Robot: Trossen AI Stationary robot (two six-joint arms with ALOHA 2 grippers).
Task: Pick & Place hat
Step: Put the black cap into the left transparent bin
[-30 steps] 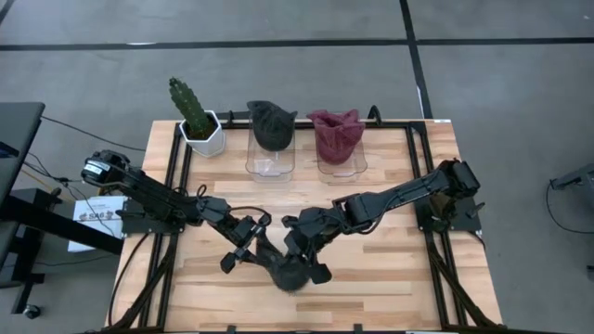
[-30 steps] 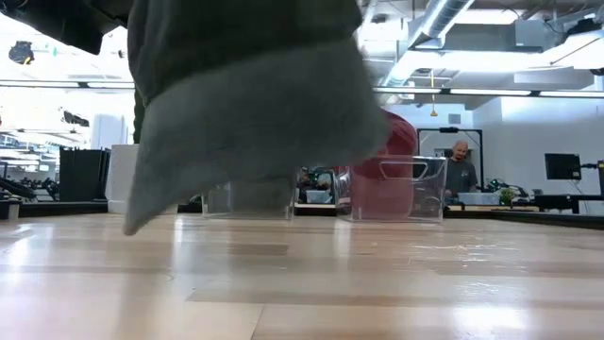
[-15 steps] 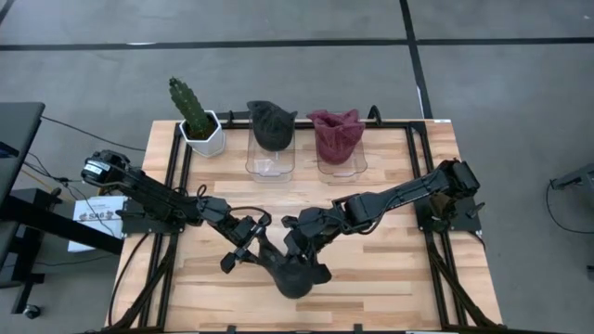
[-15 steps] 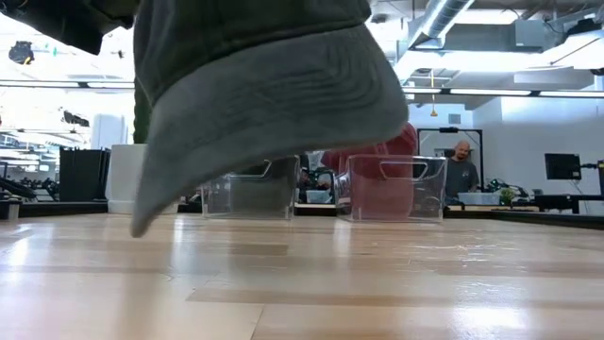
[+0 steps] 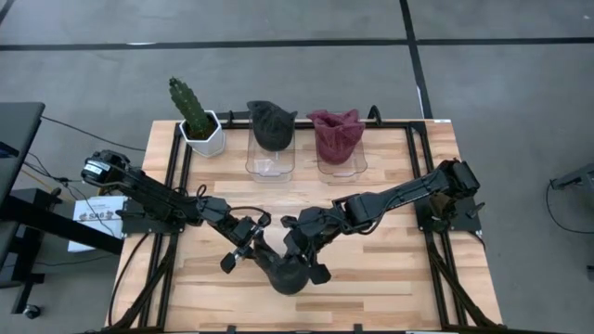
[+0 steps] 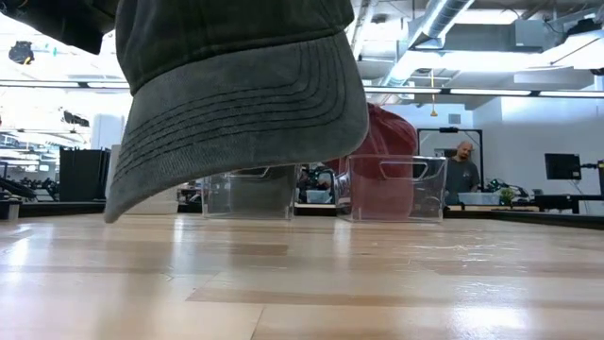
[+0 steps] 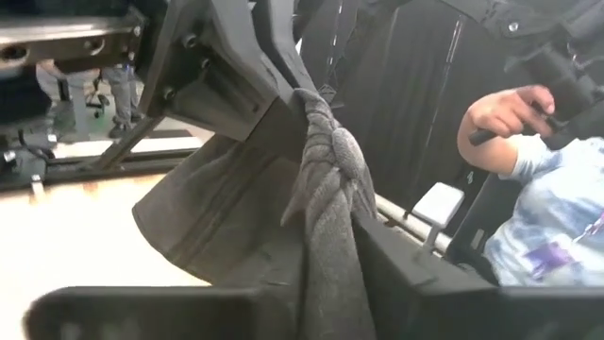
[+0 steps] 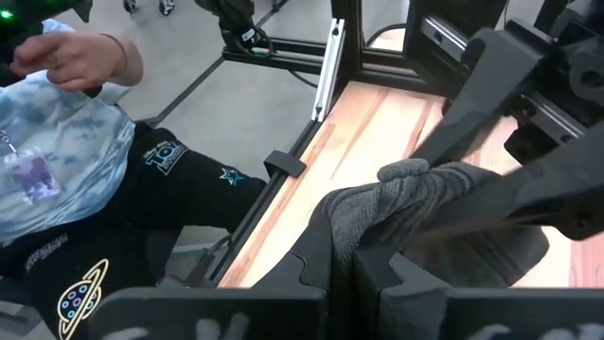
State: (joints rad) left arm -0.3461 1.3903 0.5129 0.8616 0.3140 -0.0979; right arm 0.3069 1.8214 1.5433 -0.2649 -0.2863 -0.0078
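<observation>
- Two dark, slender, jointed arms are seen, matt black throughout.
- A rounded black base joint is shown on the left arm.
- Black cables are looped beside each arm.
- Each black two-fingered pincer, left (image 5: 243,249) and right (image 5: 303,255), is built of angular blocks.

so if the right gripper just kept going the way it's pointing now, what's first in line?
Probably the left gripper: the right gripper faces it, both shut on the grey hat held above the table. The hat's fabric lies between them; depth is unclear.

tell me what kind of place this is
Likely a robotics lab or workshop: a wooden table on a bare concrete floor, exposed ceiling ducts, and desks with monitors where a person stands.
</observation>
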